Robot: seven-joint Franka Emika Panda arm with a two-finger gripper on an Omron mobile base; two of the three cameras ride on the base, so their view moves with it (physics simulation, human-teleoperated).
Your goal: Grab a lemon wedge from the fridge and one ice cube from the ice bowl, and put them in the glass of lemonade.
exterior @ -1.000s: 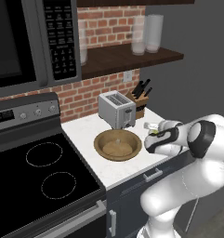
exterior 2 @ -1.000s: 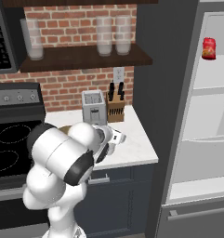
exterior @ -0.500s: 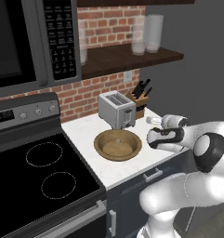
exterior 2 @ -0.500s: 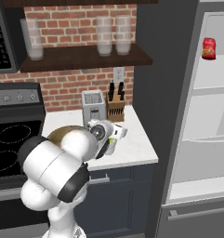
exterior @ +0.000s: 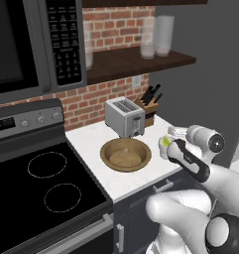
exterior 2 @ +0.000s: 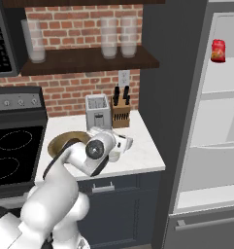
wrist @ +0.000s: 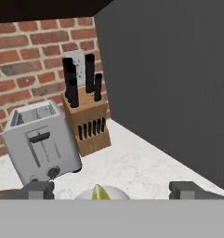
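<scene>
One ice bowl (exterior: 126,155) beside one toaster (exterior: 124,117), one knife block (wrist: 86,122), one lemon wedge (wrist: 99,192) sitting in the glass of lemonade (wrist: 102,194), gripper (wrist: 112,190) above it, jaws spread wide and empty, a second ago almost shut.

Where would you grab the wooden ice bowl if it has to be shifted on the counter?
Grab the ice bowl by its rim. It looks too wide and shallow to span, so come straight down on the front edge and pinch the wall inside and out. The toaster stands close behind the far rim, so that side is probably cramped.
</scene>
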